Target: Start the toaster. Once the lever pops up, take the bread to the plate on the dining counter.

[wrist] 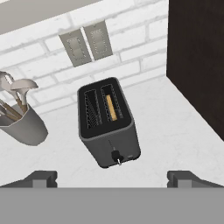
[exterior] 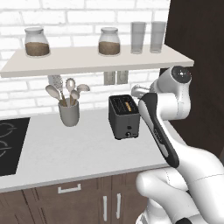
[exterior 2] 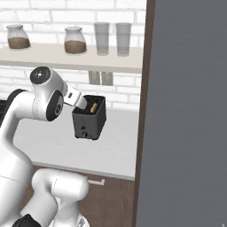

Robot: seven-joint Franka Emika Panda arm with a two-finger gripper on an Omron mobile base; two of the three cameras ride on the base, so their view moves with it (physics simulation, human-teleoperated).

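Observation:
The dark toaster (wrist: 109,124) stands on the pale worktop (wrist: 175,131), close to the brick wall. It also shows as the toaster (exterior: 124,117) and the toaster (exterior 2: 90,117) in the base views. A slice of bread (wrist: 112,107) sits low in its right slot, with only the tan edge showing. The lever (wrist: 116,155) is a small dark tab on the narrow front face. My gripper (wrist: 112,178) hovers open above and just in front of that face, touching nothing. The plate and the dining counter are out of view.
A grey cup of wooden spoons (exterior: 69,113) stands left of the toaster, and a black cooktop (exterior: 8,144) lies further left. A shelf (exterior: 87,60) with jars and glasses hangs above. A tall dark cabinet (exterior: 199,48) walls off the right side. Two wall sockets (wrist: 87,43) sit behind the toaster.

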